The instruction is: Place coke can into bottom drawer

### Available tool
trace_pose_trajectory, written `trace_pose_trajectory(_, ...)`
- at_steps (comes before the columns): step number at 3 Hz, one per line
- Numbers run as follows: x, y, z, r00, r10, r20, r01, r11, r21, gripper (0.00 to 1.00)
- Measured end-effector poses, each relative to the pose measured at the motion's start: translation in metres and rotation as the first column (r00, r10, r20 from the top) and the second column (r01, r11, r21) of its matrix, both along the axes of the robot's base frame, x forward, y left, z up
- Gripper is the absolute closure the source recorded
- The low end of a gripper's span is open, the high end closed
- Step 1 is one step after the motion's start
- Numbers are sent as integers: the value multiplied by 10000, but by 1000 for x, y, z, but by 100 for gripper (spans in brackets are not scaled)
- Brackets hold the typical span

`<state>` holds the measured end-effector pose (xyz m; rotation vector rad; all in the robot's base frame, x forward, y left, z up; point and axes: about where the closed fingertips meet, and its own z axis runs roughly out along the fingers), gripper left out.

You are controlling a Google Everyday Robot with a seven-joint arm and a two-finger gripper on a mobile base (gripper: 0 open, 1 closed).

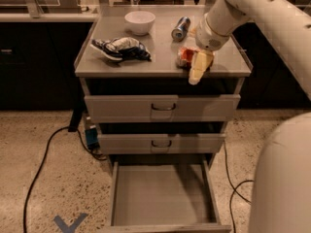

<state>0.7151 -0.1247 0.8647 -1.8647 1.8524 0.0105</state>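
The coke can [183, 56], red-orange and dented, lies on the right front of the grey cabinet top [160, 64]. My gripper [196, 74] hangs down from the pale arm right beside the can. It covers the can's right side and reaches to the top's front edge. The bottom drawer [163, 188] is pulled out below, and its plain grey floor is bare.
A white bowl [140, 22], a slim blue-and-silver can [181, 28] and a dark-blue-and-white bag [120, 49] lie on the top. Two drawers with loop handles [163, 107] are shut. Cables [39, 164] run on the floor at both sides, and a blue mark [69, 223] is at the front left.
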Motion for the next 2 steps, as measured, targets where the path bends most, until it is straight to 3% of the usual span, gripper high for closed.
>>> trace_pose_trajectory(1,8,11,-12,9989,328,-331,-333,9993,-157,0)
trace_pose_trajectory(2,8,12,-12,9988,336,-344,-342,9993,-158,19)
